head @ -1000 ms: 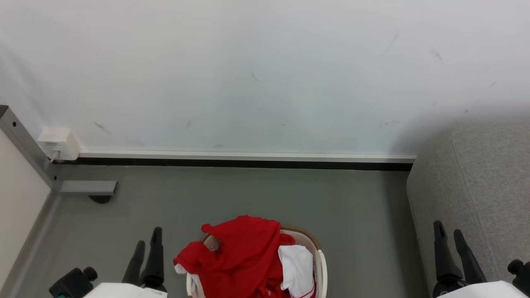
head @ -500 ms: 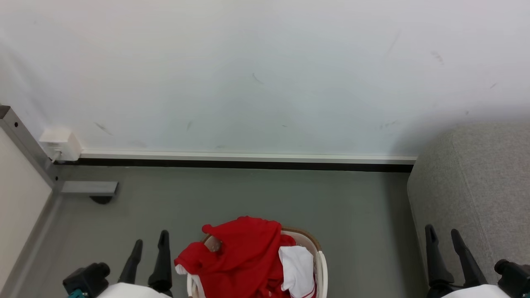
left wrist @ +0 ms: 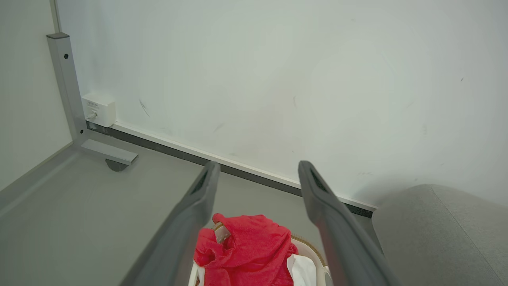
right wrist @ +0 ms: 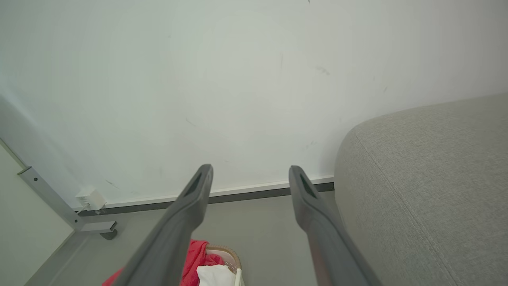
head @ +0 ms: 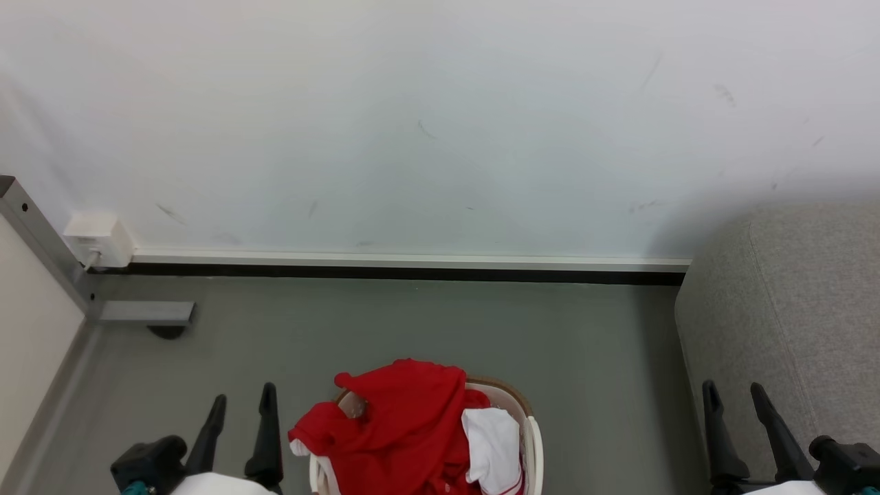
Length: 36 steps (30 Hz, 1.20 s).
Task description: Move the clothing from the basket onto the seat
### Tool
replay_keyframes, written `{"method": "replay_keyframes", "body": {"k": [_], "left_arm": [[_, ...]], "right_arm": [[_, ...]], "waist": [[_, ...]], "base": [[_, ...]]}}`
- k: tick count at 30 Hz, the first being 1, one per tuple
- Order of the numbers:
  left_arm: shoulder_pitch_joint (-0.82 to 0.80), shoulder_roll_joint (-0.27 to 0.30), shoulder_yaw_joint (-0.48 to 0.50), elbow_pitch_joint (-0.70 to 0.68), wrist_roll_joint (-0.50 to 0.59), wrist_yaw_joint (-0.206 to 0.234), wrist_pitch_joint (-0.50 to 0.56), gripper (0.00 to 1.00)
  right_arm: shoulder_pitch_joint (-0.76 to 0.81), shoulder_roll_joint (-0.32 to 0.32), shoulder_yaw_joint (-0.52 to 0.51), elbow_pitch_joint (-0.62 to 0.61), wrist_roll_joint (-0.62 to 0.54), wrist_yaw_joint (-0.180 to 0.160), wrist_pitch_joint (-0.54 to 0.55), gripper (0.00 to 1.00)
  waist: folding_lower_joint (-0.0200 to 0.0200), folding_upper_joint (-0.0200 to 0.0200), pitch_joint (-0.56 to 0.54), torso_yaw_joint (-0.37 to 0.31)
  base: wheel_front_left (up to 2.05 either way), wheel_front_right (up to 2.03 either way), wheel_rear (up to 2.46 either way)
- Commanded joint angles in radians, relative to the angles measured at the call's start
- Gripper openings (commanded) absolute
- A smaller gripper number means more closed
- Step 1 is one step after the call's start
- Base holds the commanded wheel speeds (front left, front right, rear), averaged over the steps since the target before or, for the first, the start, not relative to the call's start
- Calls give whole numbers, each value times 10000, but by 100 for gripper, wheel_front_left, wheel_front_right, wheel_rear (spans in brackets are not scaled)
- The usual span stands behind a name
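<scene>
Pre-grasp: the left gripper (head: 243, 395) and right gripper (head: 732, 388) hung spread, empty; the next move called for dropping onto the bright red fabric clothing (head: 402, 426) between them.

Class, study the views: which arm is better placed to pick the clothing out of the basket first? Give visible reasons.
Probably the left. The left end effector stands open close beside the clothing heaped in the basket; the right end effector, also open, sits farther off by the seat.
</scene>
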Motion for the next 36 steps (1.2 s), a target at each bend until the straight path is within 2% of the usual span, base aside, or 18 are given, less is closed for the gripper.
{"method": "replay_keyframes", "body": {"k": [1, 14, 25, 31, 36], "left_arm": [[87, 112, 20, -80, 334, 45, -120, 100], [163, 209, 74, -169, 1482, -81, -402, 100], [315, 313, 21, -228, 2398, -582, -659, 100], [346, 231, 103, -156, 2684, -750, -764, 100], [323, 144, 208, 1, 2960, -1060, -862, 100]], "right_arm": [[43, -122, -63, -59, -373, -13, -121, 100], [194, -137, -241, -172, -1430, -15, -404, 100], [328, -146, -452, -83, -1786, -17, -650, 100], [379, -149, -593, -5, -1944, -17, -742, 100], [395, -153, -691, 57, -2093, -18, -837, 100]], "waist": [[0, 0, -4, -10], [0, 0, 4, -17], [0, 0, 13, -55], [0, 0, 24, -79], [0, 0, 33, -94]], "base": [[0, 0, 0], [0, 0, 0], [0, 0, 0], [0, 0, 0], [0, 0, 0]]}}
